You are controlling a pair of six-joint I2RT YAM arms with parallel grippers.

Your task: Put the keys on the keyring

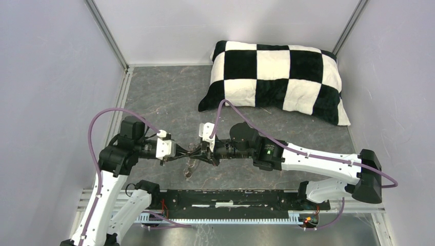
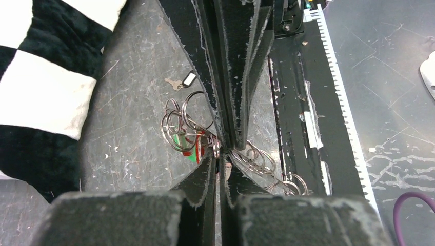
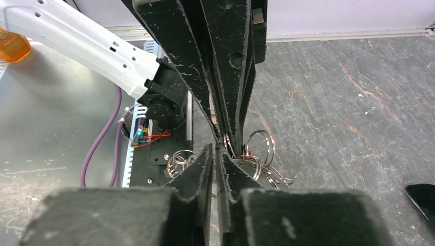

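Note:
The keyring (image 2: 179,123) is a bunch of linked metal rings, and it hangs between the two gripper tips (image 1: 190,166). Red (image 2: 201,146) and green (image 2: 180,142) key tags sit among the rings. A third small key with a black-and-white tag (image 2: 183,81) lies loose on the table beyond them. My left gripper (image 2: 220,159) is shut, with a ring wire pinched at its tips. My right gripper (image 3: 216,149) meets it tip to tip, its jaws drawn together. Rings (image 3: 259,148) lie against its tips, but I cannot see whether it grips one.
A black-and-white checked pillow (image 1: 277,77) lies at the back right of the grey table. A black rail (image 1: 231,200) runs along the near edge, just below the rings. Purple cables loop off both arms.

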